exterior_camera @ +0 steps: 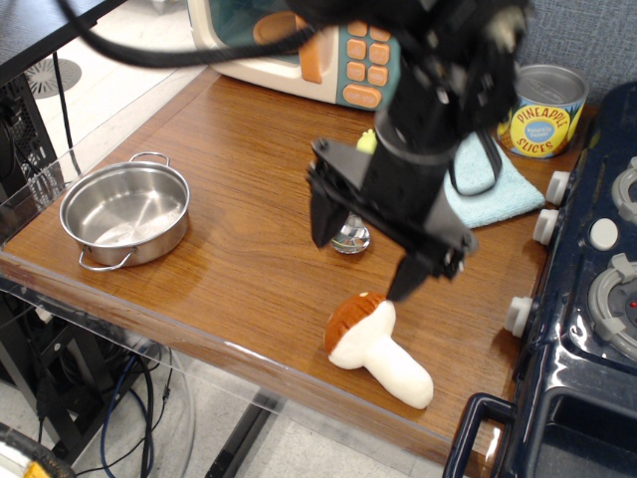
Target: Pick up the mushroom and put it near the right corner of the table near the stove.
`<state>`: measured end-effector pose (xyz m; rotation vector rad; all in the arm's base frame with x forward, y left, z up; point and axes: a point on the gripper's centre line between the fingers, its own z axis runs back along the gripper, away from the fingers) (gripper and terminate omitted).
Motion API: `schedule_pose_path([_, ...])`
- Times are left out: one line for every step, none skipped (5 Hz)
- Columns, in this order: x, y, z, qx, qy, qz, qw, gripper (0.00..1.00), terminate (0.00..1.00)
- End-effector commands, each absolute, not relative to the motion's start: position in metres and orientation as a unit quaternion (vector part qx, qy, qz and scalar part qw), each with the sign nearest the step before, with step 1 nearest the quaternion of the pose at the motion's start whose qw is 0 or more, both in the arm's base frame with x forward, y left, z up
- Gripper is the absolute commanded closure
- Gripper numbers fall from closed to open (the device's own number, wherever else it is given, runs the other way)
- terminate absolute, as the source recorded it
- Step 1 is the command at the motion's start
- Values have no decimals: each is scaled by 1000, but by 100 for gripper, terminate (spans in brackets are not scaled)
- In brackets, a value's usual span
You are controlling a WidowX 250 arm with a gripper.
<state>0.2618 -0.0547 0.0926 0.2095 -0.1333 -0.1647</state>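
Observation.image: "PINEAPPLE SLICES" can (544, 112) behind spread-jawed, empty gripper (364, 255) above mushroom (376, 347) on table (249, 259).

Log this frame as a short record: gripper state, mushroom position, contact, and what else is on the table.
gripper: jaws open, raised above the mushroom
mushroom: lying on its side near the table's front edge, close to the stove
contact: none visible, gripper apart from mushroom
other items: steel pot, toy microwave, pineapple can, blue cloth
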Motion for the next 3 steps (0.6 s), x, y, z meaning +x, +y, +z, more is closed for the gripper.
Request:
schedule_pose_path([253,-30,128,99,-120,-77,985,0,0])
schedule_pose_path([253,-30,128,99,-120,-77,985,0,0])
schedule_pose_path([253,-30,128,99,-120,-77,985,0,100])
